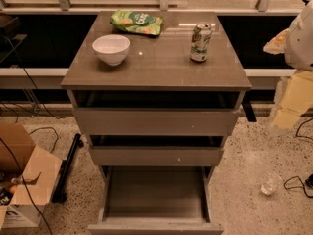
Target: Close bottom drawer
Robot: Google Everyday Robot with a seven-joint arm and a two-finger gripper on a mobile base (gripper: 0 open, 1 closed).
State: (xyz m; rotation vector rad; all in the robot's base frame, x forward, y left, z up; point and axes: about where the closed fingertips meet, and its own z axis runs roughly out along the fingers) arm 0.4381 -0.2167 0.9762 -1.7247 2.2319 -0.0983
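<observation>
The bottom drawer [155,195] of the grey-brown cabinet [156,62] is pulled far out toward me. Its long flat floor is bare, and its plain front [155,227] lies at the lower edge of the view. The middle drawer [156,155], with a small pale dot on its front, and the top drawer [156,121] each stand a little way open. My gripper [289,106] hangs at the right edge on the white arm [301,38]. It is to the right of the cabinet at a height above the cabinet top and touches nothing.
On the cabinet top stand a white bowl [111,48], a green chip bag [136,22] and a green-white can [200,42]. A cardboard box [22,180] and a black pole [68,168] lie on the floor at left. A clear cup [269,185] and cables [296,182] lie at right.
</observation>
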